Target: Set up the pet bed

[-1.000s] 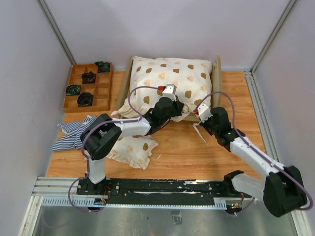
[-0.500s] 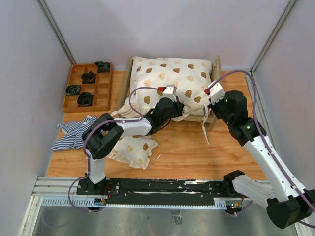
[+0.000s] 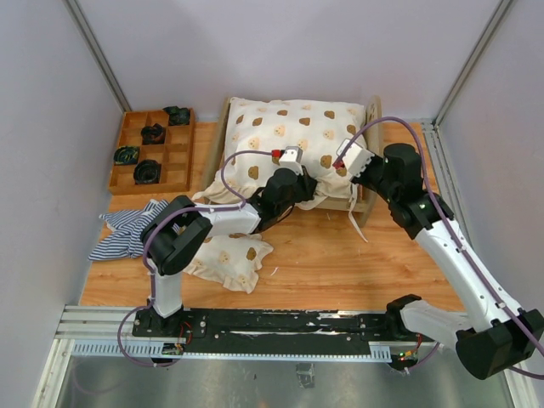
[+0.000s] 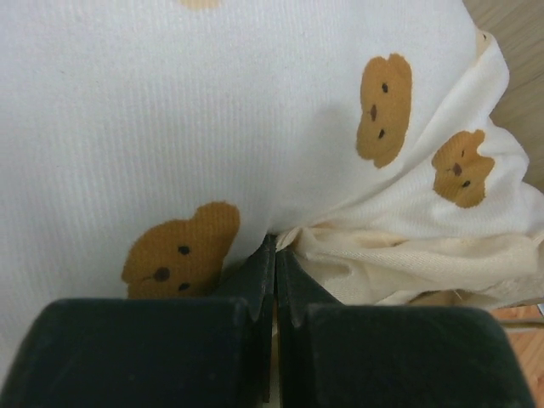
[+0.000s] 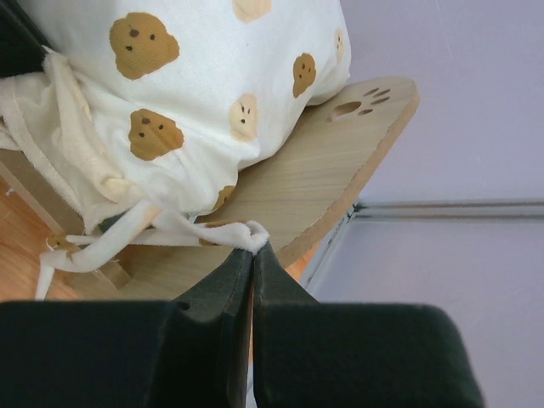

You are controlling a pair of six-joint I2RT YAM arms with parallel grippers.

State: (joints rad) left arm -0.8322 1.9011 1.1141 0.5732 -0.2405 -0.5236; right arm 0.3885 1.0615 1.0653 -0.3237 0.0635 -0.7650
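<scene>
The pet bed point(image 3: 373, 116), a light plywood frame, stands at the back middle. Its arched headboard point(image 5: 340, 166) has a paw-print cutout point(image 5: 360, 101). A puffy cream bear-print quilt point(image 3: 293, 136) covers the frame. My left gripper point(image 3: 313, 189) is at the quilt's near edge, and in the left wrist view it point(image 4: 274, 242) is shut on a fold of the quilt point(image 4: 170, 110). My right gripper point(image 3: 347, 180) hovers by the bed's near right corner. In the right wrist view it point(image 5: 253, 246) is shut on the quilt's white tie point(image 5: 204, 236). A blue-and-white striped piece point(image 3: 127, 229) lies crumpled at the left.
A brown compartment tray point(image 3: 180, 161) with several dark items stands at the back left. A second bear-print cushion point(image 3: 229, 255) lies in front of the left arm. Grey walls close in on both sides, and a metal rail point(image 3: 438, 170) runs along the right.
My right arm has risen and swung back and right, from in front of the bed toward the headboard corner, taking the white tie with it. The left gripper has stayed put.
</scene>
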